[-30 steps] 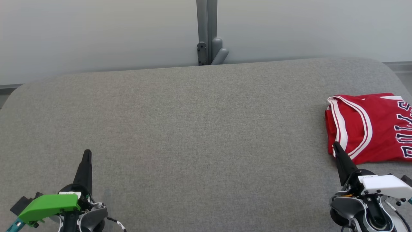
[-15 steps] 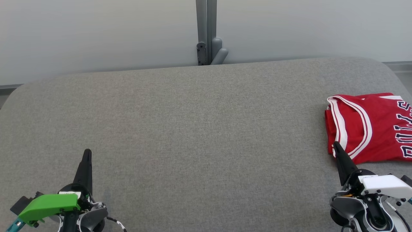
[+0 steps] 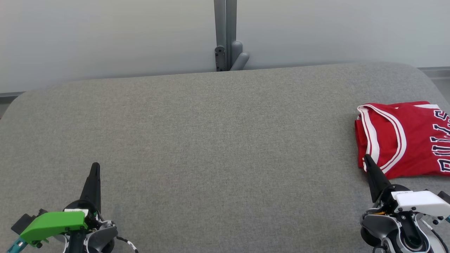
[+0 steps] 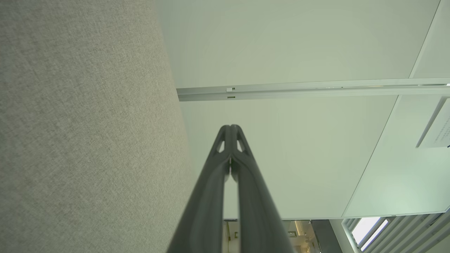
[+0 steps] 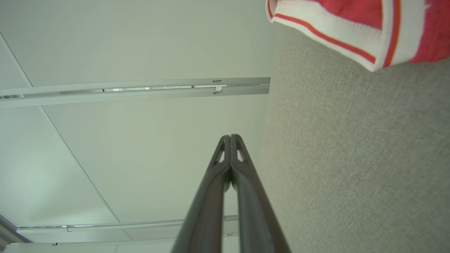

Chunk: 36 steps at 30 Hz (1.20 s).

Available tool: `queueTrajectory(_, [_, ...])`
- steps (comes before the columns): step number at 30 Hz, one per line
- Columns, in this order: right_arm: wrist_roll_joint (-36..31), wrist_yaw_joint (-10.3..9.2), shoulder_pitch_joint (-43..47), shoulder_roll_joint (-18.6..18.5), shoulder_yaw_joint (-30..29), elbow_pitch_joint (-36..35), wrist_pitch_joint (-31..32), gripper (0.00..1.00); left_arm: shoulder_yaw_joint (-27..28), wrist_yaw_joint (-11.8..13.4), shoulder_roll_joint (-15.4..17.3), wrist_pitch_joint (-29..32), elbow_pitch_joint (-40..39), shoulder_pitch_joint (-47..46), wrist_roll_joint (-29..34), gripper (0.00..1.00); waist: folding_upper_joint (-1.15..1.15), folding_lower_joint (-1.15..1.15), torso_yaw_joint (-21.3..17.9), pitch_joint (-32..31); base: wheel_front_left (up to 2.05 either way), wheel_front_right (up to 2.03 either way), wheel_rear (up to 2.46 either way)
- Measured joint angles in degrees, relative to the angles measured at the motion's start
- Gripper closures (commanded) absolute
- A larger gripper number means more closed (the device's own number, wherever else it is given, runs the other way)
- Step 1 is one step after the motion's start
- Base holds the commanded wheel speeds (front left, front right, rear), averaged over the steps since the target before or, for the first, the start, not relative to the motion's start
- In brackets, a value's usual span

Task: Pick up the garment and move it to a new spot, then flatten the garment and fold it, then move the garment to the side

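The garment (image 3: 407,137) is a red jersey with white trim and dark lettering, folded and lying at the right edge of the grey padded surface (image 3: 211,140). A white-trimmed corner of the garment (image 5: 351,28) appears at the top of the right wrist view. My right gripper (image 3: 367,160) stands shut at the lower right, its tip just in front of the jersey's near left corner, holding nothing. In its own wrist view the right gripper (image 5: 230,137) has both fingers pressed together. My left gripper (image 3: 95,167) is shut and empty at the lower left, far from the garment; its fingertips meet at the left gripper (image 4: 230,127).
A grey post with a bracket (image 3: 226,52) rises behind the surface's far edge against a pale wall. The grey padded surface has rounded far corners, and its broad middle and left lie bare.
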Motion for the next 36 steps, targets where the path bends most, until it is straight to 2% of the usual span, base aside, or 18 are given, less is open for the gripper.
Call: queueTrajectory(36, [0.01, 0.00, 0.00, 0.01, 0.00, 0.00, 0.00, 1.00, 0.05, 0.00, 0.00, 0.01, 0.00, 0.00, 0.00, 1.00, 0.00, 0.00, 0.00, 0.00, 0.00, 0.00, 0.00])
